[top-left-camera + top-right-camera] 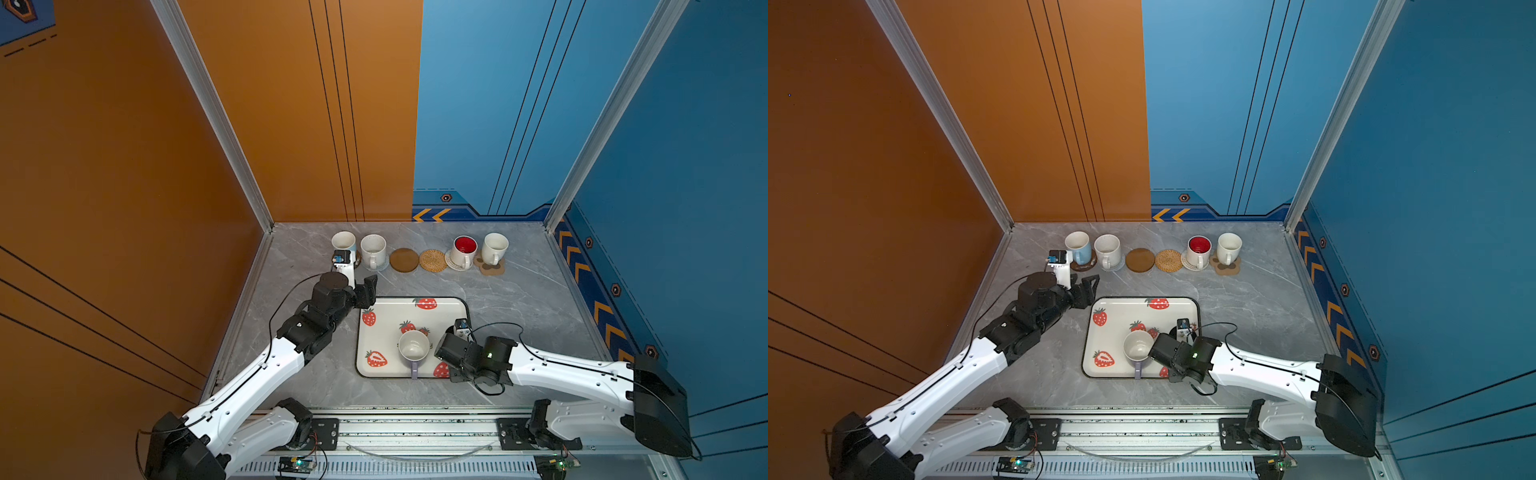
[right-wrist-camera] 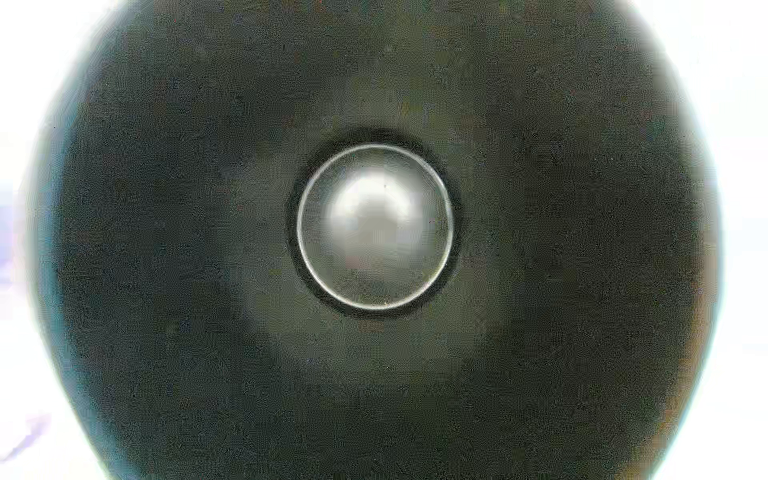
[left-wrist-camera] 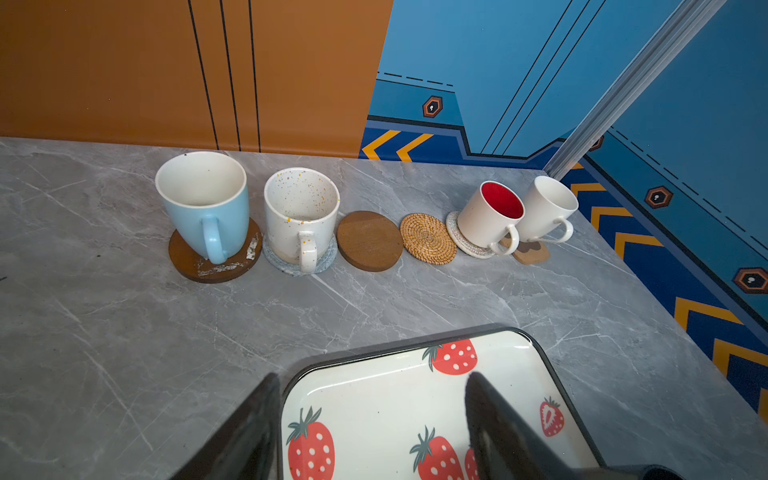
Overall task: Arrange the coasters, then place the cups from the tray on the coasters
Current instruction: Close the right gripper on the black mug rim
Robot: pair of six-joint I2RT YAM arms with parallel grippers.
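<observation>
Lying just beside the matte brown disc [image 3: 369, 241] — a coiled rattan round [image 3: 428, 238].

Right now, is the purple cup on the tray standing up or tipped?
Standing up. In both top views the purple cup shows its open mouth facing up, on the tray.

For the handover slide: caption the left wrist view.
Four mugs on coasters, a brown coaster and a wicker coaster bare between them; open fingers over the tray's corner.

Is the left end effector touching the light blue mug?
Apart: the left wrist view shows bare table between left end effector and light blue mug.
</observation>
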